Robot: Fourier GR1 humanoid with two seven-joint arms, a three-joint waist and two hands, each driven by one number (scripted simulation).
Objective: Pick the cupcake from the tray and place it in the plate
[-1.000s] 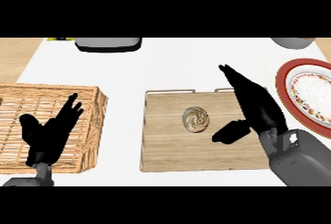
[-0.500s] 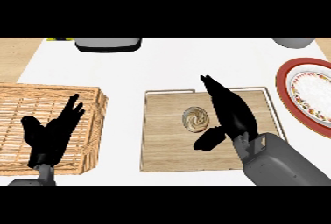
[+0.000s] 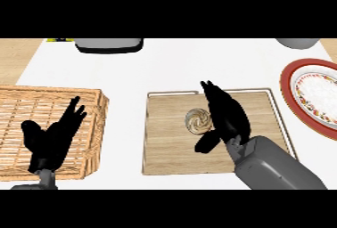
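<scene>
Fingers (image 3: pixel 217 100) of right hand (image 3: pixel 227 118) straight, unclenched, beside upright round cupcake (image 3: pixel 198 120) on tray (image 3: pixel 164 151).

To my left a rectangular woven wicker basket (image 3: pixel 39 111) of light brown strands sits on the white counter top (image 3: pixel 171 67). At the far edge, left of centre, I see a grey rectangular object (image 3: pixel 109 44) with a dark underside, cut off by the frame. At the far right corner a grey rounded object (image 3: pixel 302 42) shows only in part. Light wooden surface (image 3: pixel 16 55) borders the white top at both far corners.
</scene>
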